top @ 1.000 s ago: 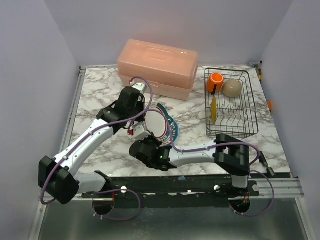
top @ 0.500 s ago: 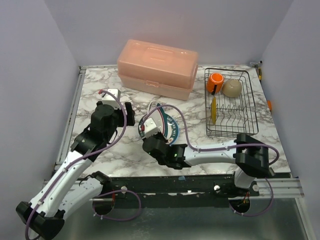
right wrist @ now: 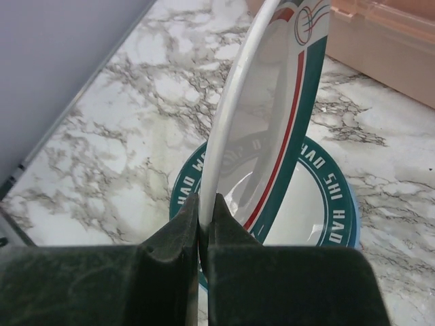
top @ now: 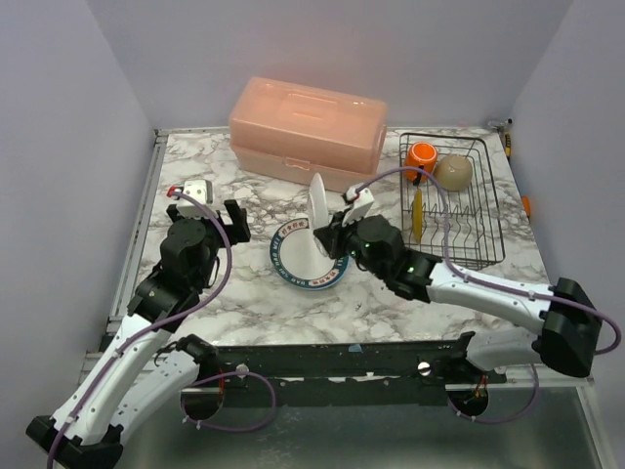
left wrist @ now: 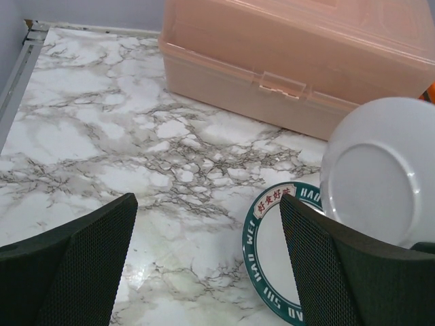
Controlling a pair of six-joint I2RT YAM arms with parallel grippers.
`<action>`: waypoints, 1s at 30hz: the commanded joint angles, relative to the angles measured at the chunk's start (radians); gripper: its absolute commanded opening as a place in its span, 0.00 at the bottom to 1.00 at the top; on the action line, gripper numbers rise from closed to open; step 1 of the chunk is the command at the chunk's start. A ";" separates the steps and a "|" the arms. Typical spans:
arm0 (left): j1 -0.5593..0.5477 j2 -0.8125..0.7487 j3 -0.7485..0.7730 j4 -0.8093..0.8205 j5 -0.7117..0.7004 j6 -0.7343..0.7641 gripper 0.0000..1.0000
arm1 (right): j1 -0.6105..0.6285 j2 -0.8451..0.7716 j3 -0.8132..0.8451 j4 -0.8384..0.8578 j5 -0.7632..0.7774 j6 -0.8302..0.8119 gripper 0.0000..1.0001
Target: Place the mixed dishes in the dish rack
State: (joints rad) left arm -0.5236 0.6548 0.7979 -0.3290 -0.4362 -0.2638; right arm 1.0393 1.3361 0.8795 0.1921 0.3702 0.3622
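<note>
My right gripper point(right wrist: 206, 219) is shut on the lower rim of a white plate point(right wrist: 262, 115) with a teal-and-red band, holding it upright on edge. Seen from above, that plate point(top: 317, 207) stands over a teal-rimmed lettered plate point(top: 305, 264) lying flat on the marble, with the right gripper point(top: 331, 235) just right of it. My left gripper point(left wrist: 207, 272) is open with nothing between its fingers, left of both plates point(top: 234, 221). The black wire dish rack point(top: 479, 210) at the right holds an orange mug point(top: 422, 156), a cream bowl point(top: 454, 172) and an upright yellow plate point(top: 417, 215).
A big pink lidded box point(top: 308, 132) stands at the back of the marble table point(top: 195, 156), just behind the plates; its front wall fills the top of the left wrist view point(left wrist: 299, 68). Purple walls close in on both sides.
The left gripper opened, let go of the white plate and drew back to the left. The right gripper, still shut on the plate, swung up and right, so the plate now stands upright.
</note>
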 commanded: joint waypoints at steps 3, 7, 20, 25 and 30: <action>0.001 0.034 0.009 0.006 0.011 0.009 0.86 | -0.219 -0.197 -0.061 0.076 -0.453 0.131 0.00; -0.001 0.033 0.004 0.012 0.026 0.012 0.86 | -0.321 -0.297 -0.052 0.012 -0.532 0.150 0.00; -0.004 0.061 0.011 0.005 0.057 0.009 0.85 | -0.340 -0.559 0.125 -0.423 -0.025 -0.063 0.00; -0.007 0.069 0.009 0.003 0.059 0.009 0.85 | -0.340 -0.571 0.159 -0.541 0.166 -0.102 0.00; -0.010 0.078 0.011 -0.002 0.056 0.011 0.85 | -0.340 -0.539 0.176 -0.643 0.279 -0.097 0.00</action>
State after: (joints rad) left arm -0.5259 0.7277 0.7982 -0.3309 -0.4004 -0.2611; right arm 0.7044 0.7769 1.0199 -0.3492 0.4858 0.2935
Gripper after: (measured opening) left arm 0.853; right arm 0.037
